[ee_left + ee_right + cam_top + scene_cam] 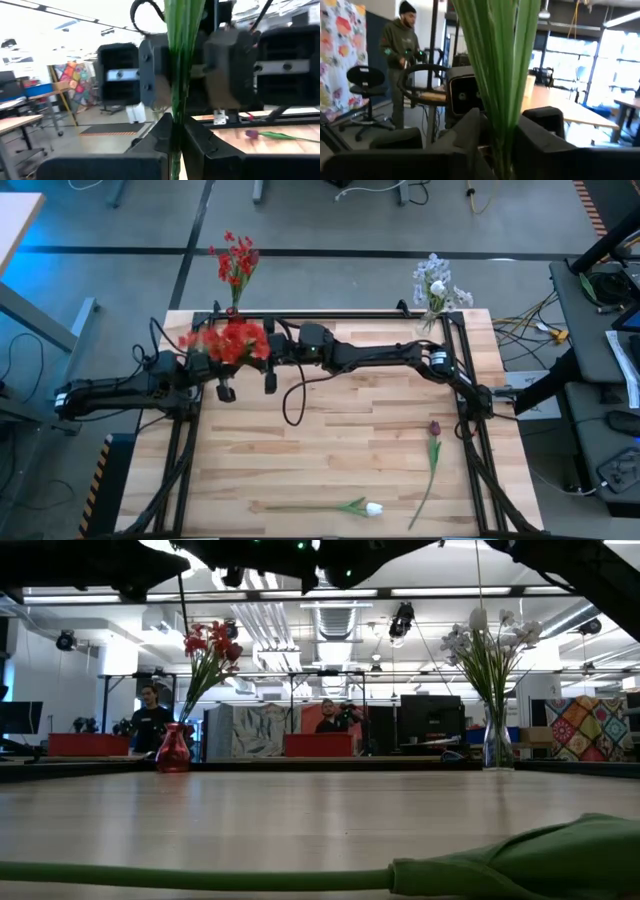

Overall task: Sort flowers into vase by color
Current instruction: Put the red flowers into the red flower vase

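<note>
High view, red glass vase (232, 310): red flowers (236, 258).
Clear vase (436, 312): pale sprays (437, 280).
Left gripper (222, 370): clenched on red bunch (232, 340).
Right gripper (268, 352): around the red bunch's stems.
Wood table (330, 440): maroon tulip (434, 428), white tulip (372, 508).

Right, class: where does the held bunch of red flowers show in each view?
High view: red bunch over the wooden table, far left.
Low view: not in it.
Left wrist view: its green stems, clamped in the left gripper.
Right wrist view: its stems, up the middle, at the right gripper.
Shared landmark: the wooden table, in high, low and left wrist views.
</note>
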`<move>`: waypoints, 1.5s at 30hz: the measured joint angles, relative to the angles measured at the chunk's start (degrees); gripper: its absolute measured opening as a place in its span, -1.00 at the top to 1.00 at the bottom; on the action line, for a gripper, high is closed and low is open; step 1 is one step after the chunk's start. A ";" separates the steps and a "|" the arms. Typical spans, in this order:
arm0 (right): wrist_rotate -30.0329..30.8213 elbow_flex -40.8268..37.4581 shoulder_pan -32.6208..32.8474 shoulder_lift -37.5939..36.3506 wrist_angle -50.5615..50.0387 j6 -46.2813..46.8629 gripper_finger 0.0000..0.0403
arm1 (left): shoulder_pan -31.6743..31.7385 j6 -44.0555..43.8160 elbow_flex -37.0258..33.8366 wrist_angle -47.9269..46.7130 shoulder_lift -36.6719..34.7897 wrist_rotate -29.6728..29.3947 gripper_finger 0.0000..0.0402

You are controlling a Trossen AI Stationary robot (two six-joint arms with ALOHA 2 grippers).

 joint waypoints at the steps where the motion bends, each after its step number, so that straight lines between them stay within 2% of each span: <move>1: 0.19 0.02 0.00 -0.71 -1.72 -0.31 0.52 | 0.10 -0.06 0.00 0.00 -0.10 -0.46 0.98; 5: 1.00 0.15 -0.08 -3.78 -11.53 -4.68 0.28 | 1.12 -1.11 -1.08 2.40 -0.23 -0.83 0.99; 8: 1.34 -1.40 -0.18 -5.58 -15.20 -6.55 0.25 | 2.67 -1.24 -3.02 5.10 -0.33 -0.73 0.99; 12: 5.40 -7.18 -0.46 -8.35 -15.28 -9.31 0.44 | 5.24 -2.64 -5.71 7.60 -0.04 0.97 0.99; 19: 5.17 -21.84 -2.32 -14.31 -11.02 -8.15 0.92 | 8.92 -4.39 -7.06 9.46 0.07 2.31 1.00; 28: 5.76 -39.23 -2.44 -25.69 -9.68 -7.35 0.94 | 14.25 -5.96 -7.18 10.41 0.71 3.61 1.00; 30: 8.15 -42.66 -2.16 -28.14 -8.52 -7.36 0.94 | 16.28 -6.60 -7.23 12.23 1.50 1.62 1.00; 33: 11.30 -47.96 -1.73 -31.14 -5.68 -7.35 0.94 | 20.69 -7.86 -7.25 15.47 4.31 -1.89 1.00; 41: 11.57 -60.30 -1.57 -36.06 5.29 -6.22 0.94 | 35.69 -12.28 -8.35 30.29 14.83 -3.53 1.00; 45: 11.95 -63.60 -1.57 -36.87 8.65 -6.16 0.94 | 40.63 -15.68 -9.18 37.16 21.66 -3.46 1.00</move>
